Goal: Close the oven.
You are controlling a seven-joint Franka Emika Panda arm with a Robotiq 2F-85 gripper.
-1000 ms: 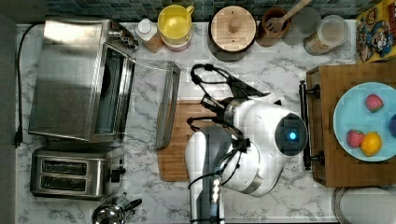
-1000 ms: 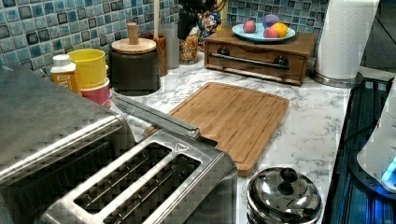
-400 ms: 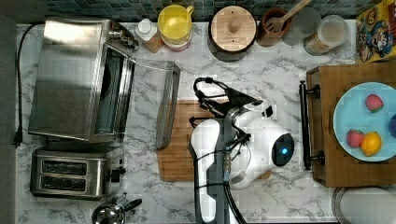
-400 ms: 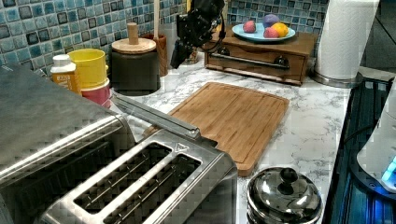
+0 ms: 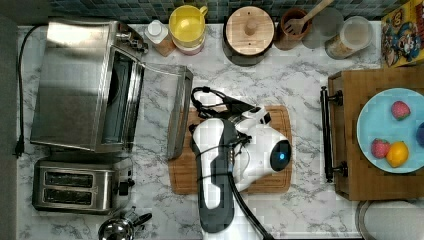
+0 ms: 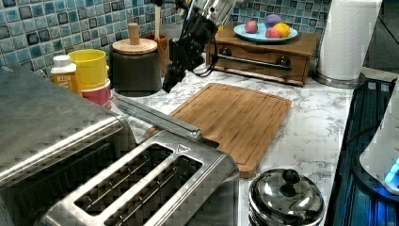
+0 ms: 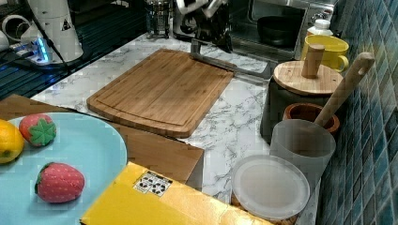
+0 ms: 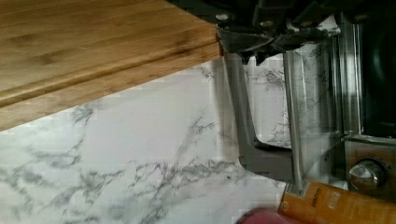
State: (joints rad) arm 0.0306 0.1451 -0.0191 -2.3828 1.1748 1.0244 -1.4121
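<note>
One door: the oven (image 5: 85, 85) door (image 5: 160, 107) is dropped all the way open, lying flat over the marble bench (image 5: 305, 75), so nothing of the closing is done yet as far as we can judge.
Where the oven sits: at the top view's left, behind the two-slot toaster (image 5: 80, 185); its bar handle (image 5: 181, 112) lies just beside the edge of the cutting board (image 5: 235, 185).
Step in hand: we'd call this the approach. In the left view the end effector (image 6: 170, 81) hangs in the air above the far end of the door, near the handle but not touching it.
End effector state: it's narrow, nearly closed; the tip looks dark and bunched in the left view and it holds nothing we can make out.
Wrist view: the handle bracket (image 8: 261, 158) and the glass pane are right under the camera, so we reckon it's lined up pretty well.
Next move: we think it needs to get under or behind the handle and swing the door up toward the oven body, following the hinge arc rather than shoving straight.
Writing: the orange bottle label (image 8: 336, 207) has print on it but we can't read it; the yellow box (image 7: 155, 201) shows a black-and-white printed square, also unreadable.
</note>
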